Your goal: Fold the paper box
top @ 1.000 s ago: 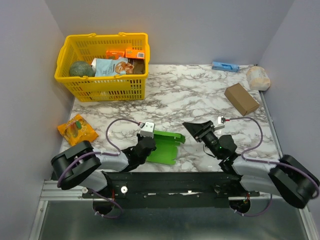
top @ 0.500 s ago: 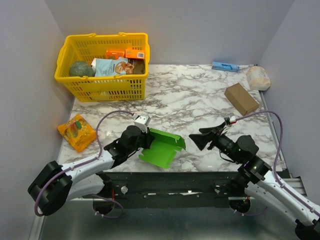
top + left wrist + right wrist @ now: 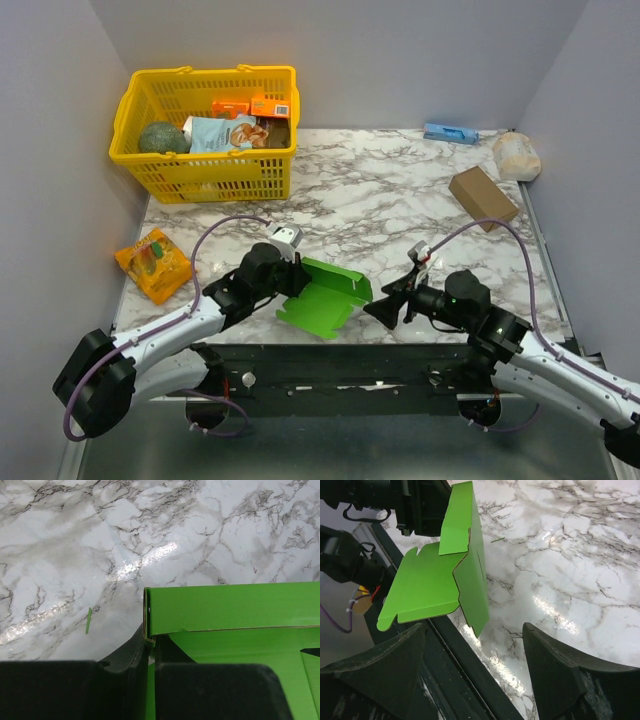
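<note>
Currently: left gripper (image 3: 293, 278) is clamped on the left edge of the paper box (image 3: 325, 298), with the card pinched between its fingers (image 3: 125, 650). The box is partly unfolded and tilted, over the near edge of the marble table (image 3: 400, 190). Right gripper (image 3: 385, 308) has its jaws spread wide, just beside the box's right side, with no contact visible.

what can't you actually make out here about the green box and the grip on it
- Left wrist view: the left gripper covers the near part of the paper box, and the frame's right edge cuts off the rest.
- Top view: the left arm's wrist hides where the gripper meets the card.
- Right wrist view: that gripper is dark and cut off by the top edge.
- Top view: the yellow basket wall hides its lower contents.
</note>
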{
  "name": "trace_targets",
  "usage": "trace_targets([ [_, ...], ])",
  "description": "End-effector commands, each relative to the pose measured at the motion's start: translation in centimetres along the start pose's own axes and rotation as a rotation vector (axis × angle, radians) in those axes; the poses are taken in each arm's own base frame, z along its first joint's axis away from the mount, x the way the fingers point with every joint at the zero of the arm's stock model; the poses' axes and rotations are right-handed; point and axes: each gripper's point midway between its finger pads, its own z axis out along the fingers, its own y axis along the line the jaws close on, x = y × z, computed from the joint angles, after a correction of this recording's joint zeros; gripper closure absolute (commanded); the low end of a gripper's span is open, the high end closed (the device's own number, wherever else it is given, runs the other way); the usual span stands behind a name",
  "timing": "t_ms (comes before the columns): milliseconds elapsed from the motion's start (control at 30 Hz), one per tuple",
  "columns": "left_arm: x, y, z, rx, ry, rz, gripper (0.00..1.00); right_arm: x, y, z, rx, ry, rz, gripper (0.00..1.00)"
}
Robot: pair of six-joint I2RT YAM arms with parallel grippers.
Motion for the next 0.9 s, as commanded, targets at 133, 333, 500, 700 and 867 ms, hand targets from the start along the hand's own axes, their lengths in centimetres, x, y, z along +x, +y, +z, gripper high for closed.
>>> trace_targets([
  [133,-0.2,-1.1,-0.2,0.056,0.017,-0.004,1.0,-2.2,1.2,2.2,0.064,-0.055,-0.063,0.23],
  [333,-0.1,-1.0,-0.2,0.057,0.022,0.002,1.0,-3.3,0.5,3.4,0.143,-0.098,-0.039,0.42],
  [500,-0.5,-1.4,-0.4,0.07,0.01,0.003,1.0,-3.1,0.0,3.6,0.164,-0.1,-0.035,0.81],
  [700,-1.4,-1.1,-0.8,0.044,-0.022,-0.005,0.83,-2.6,-0.6,3.6,0.188,-0.091,-0.04,0.93],
  [867,-2.6,-1.1,-1.6,0.042,-0.072,-0.014,0.54,-2.4,-1.0,3.5,0.204,-0.089,-0.048,0.97],
])
